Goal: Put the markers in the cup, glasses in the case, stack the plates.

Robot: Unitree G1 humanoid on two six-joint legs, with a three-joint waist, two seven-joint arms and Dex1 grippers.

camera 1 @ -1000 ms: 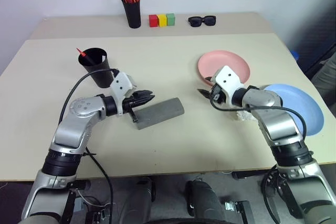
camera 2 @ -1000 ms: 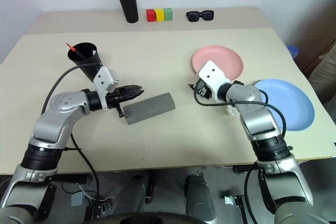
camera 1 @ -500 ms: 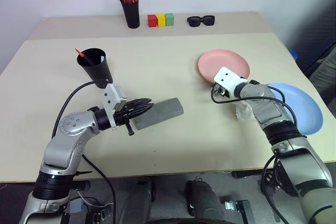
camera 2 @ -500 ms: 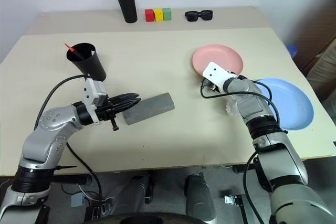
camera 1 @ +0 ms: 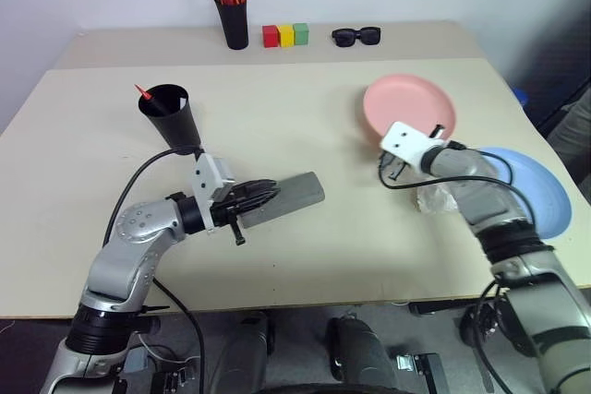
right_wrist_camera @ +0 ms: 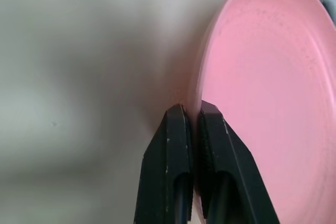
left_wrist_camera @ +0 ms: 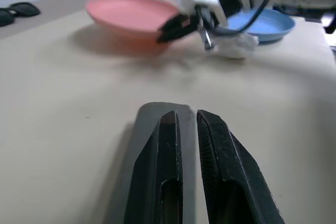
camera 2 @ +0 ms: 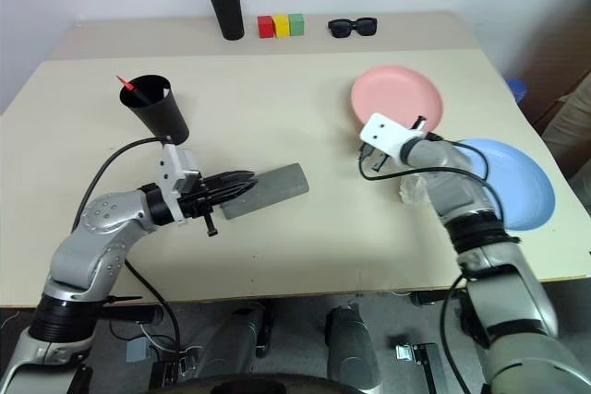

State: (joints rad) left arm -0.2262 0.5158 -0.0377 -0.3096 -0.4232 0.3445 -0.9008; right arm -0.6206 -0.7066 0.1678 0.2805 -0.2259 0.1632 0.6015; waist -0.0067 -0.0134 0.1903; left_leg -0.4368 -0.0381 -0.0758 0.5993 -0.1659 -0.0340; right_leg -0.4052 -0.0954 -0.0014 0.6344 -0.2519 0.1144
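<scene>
one pink plate (right_wrist_camera: 262,77) rim pinched by right hand (right_wrist_camera: 191,111) (lifted edge).

The light is bright and even, and it seems to come from above, because the wide black plastic cup (camera 1: 170,115) and the round salmon pink plastic plate (camera 1: 409,108) leave only small soft shadows on the pale beige table (camera 1: 277,108). The head views are sharp, with no strong shine on the table. In the left wrist view the far things look soft and fuzzy, and in the right wrist view the table is a smooth blur with a dim shadow beside the pink plate.
</scene>
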